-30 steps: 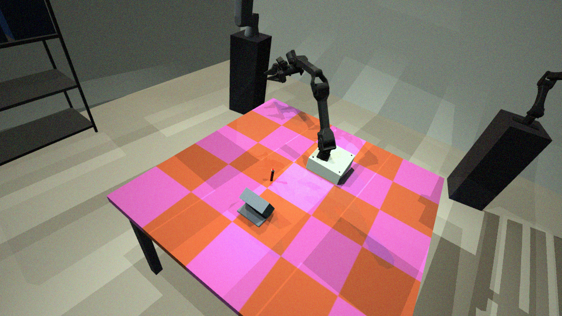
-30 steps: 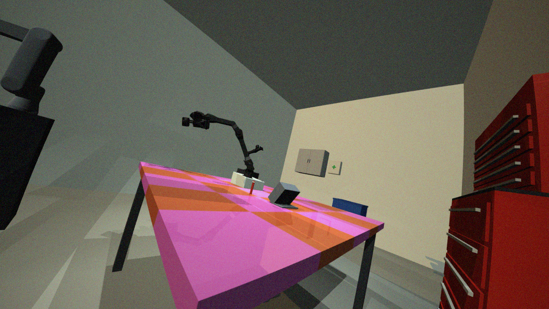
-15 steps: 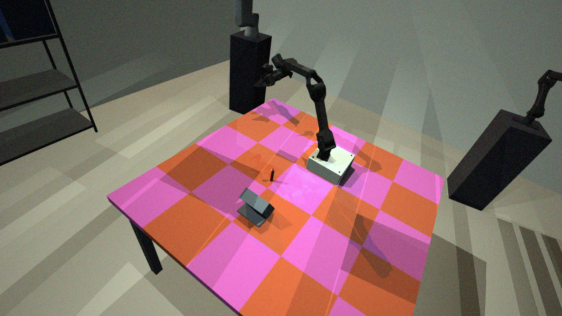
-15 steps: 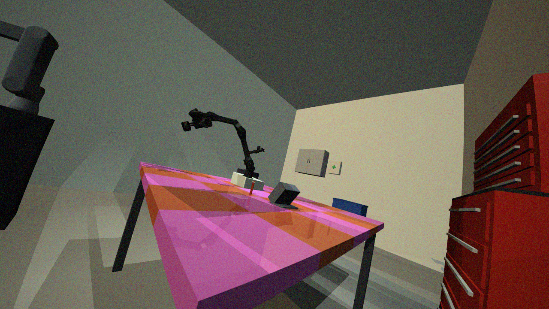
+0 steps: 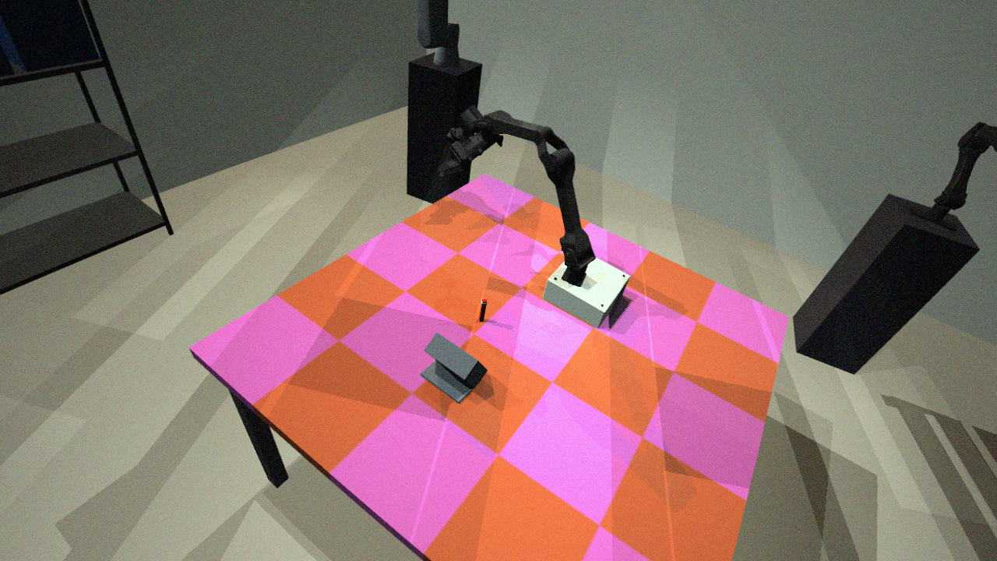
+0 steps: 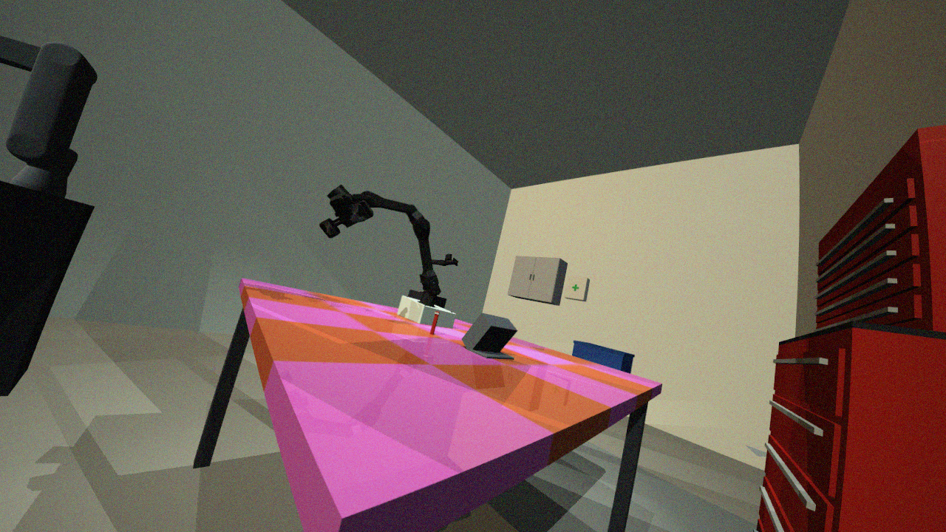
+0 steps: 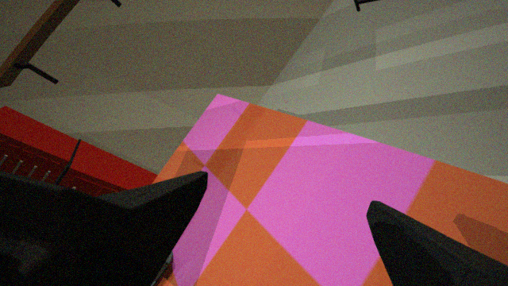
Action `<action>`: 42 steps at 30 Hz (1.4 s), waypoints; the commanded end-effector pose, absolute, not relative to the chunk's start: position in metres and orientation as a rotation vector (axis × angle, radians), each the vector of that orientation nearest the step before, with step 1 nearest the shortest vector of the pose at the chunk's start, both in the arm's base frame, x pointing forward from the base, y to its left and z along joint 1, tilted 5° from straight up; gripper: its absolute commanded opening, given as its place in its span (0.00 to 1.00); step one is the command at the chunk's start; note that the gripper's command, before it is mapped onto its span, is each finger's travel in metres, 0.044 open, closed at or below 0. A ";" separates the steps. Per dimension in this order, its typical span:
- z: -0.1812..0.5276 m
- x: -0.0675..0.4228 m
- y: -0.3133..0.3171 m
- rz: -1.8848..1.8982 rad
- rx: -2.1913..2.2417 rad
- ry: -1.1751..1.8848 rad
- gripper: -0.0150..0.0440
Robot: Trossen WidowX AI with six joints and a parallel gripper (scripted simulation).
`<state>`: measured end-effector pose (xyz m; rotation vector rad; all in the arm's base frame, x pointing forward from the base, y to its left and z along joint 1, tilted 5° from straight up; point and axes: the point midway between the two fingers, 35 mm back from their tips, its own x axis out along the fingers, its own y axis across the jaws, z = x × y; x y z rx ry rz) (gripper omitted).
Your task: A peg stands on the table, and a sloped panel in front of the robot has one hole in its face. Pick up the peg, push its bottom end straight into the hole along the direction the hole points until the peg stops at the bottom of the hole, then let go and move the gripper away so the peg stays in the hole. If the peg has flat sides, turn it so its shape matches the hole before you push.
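A big desk [image 5: 292, 327] with pink and orange squares fills the middle of the room. A tall red drawer chest [image 6: 879, 397] stands on one side of it. A dark shelf rack [image 5: 132, 139] stands by the wall on another side.

A white box [image 5: 592, 296] sits on the desk near the back edge. The black arm [image 5: 568, 202] grows up out of that box, goes high, and bends over toward the far corner of the desk.

At the end of the arm is the tool [image 5: 465, 147]. It hangs high in the air above the far corner. Its two fingers are spread wide apart, and nothing is between them. Seen from the wrist, only pink and orange squares and the floor show between the fingers.

A gray sloped panel [image 5: 454, 362] sits on the desk, in front of the white box and well apart from it.

The peg [image 5: 482, 309] is the smallest thing. It is thin, dark, with a red top. It stands upright on the desk, between the white box and the sloped panel, far below the tool.
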<state>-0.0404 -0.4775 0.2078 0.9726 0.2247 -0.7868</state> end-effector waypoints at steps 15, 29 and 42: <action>0.179 0.048 -0.455 -0.809 1.331 0.325 1.00; 0.157 0.111 -0.422 -0.883 1.578 0.422 1.00; 0.137 0.159 -0.383 -1.000 1.763 0.511 1.00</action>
